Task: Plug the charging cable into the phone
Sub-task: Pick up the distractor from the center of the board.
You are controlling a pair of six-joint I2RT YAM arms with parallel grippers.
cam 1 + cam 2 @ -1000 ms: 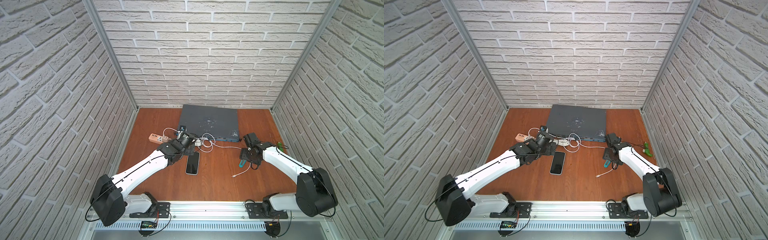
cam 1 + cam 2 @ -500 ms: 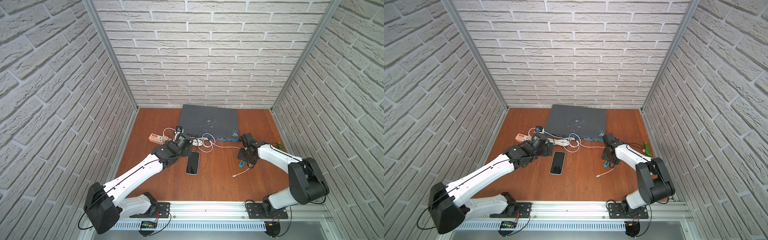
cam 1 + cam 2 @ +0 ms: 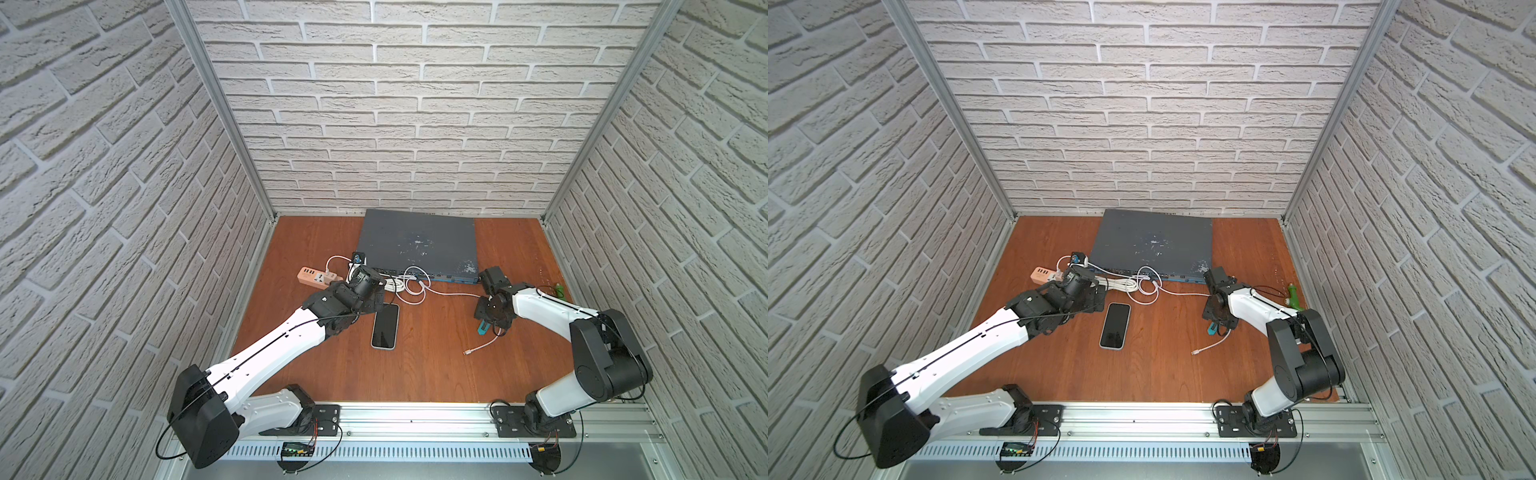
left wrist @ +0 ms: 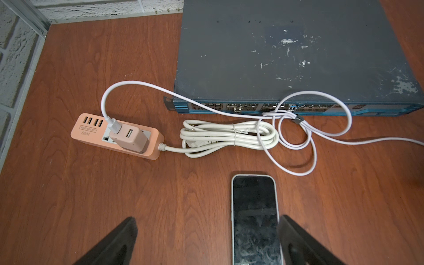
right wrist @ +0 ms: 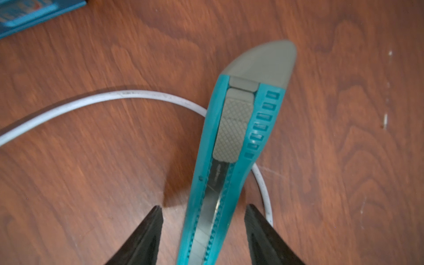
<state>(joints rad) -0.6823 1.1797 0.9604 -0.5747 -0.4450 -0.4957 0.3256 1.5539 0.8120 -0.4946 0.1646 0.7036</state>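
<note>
Wooden tabletop (image 3: 432, 370) open around phone (image 3: 385, 326)

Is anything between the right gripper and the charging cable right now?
Yes. A teal utility knife lies on top of the charging cable, right between the right gripper's open fingers. The cable passes under the knife's handle. The cable's plug lies uncovered on the table.

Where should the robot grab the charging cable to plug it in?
Grip the charging cable by its white plug, just behind the metal tip, from above: that end lies flat on the table, past the knife lying across it.
</note>
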